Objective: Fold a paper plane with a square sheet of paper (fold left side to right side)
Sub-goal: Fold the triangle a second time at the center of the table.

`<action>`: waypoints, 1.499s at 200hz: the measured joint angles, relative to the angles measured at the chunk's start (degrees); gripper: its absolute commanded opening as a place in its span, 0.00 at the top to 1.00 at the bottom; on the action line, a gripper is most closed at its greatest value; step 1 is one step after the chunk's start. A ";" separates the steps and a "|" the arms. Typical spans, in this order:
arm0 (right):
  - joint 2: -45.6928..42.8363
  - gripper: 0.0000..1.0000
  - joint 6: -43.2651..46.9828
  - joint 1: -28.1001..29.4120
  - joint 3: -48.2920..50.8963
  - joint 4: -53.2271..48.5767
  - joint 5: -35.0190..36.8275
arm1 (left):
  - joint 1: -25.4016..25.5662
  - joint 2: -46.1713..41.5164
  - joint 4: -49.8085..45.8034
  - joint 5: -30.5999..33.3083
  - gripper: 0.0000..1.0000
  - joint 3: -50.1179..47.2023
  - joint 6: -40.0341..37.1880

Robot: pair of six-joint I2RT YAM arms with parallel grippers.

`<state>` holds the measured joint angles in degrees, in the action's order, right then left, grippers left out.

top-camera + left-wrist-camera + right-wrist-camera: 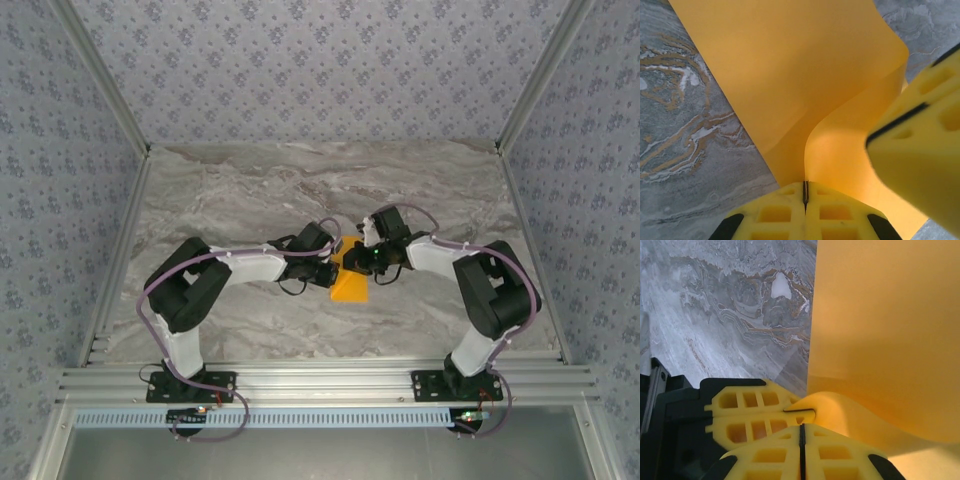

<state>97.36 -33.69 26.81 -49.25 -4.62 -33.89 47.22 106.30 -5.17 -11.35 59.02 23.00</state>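
Closer in, left jaws pinch the curling sheet (790, 75).

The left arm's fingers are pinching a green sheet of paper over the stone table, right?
Not green. The sheet of paper is bright orange, as the left wrist view shows. The rest holds: the left arm's fingers are shut on it, over the stone table.
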 measured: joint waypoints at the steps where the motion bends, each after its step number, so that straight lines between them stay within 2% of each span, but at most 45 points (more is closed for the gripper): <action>1: 0.04 0.89 0.00 0.00 -0.02 0.02 0.00 | 0.00 0.00 -0.02 0.00 1.00 0.02 -0.02; 161: 3.37 0.89 3.13 0.35 -0.22 -3.69 4.33 | 0.00 0.63 -0.87 -0.74 1.00 0.94 -0.50; 209: 3.56 0.89 3.30 0.35 -0.52 -4.20 4.55 | 0.02 0.22 -1.27 -0.55 0.86 0.92 -0.42; 238: 3.56 0.89 3.32 0.35 -0.52 -4.20 4.52 | 0.00 -3.91 -3.43 0.72 0.77 -0.02 -0.48; 270: 3.56 0.89 3.32 0.35 -0.52 -4.20 4.52 | -0.09 -10.27 -3.41 0.17 0.77 -2.01 0.63; 300: 3.56 0.89 3.30 0.35 -0.52 -4.20 4.52 | 0.57 -11.65 0.31 -3.98 0.77 -4.92 3.41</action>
<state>100.92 -30.39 27.16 -49.78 -8.82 -29.36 47.79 94.65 -4.86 -15.33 54.11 26.41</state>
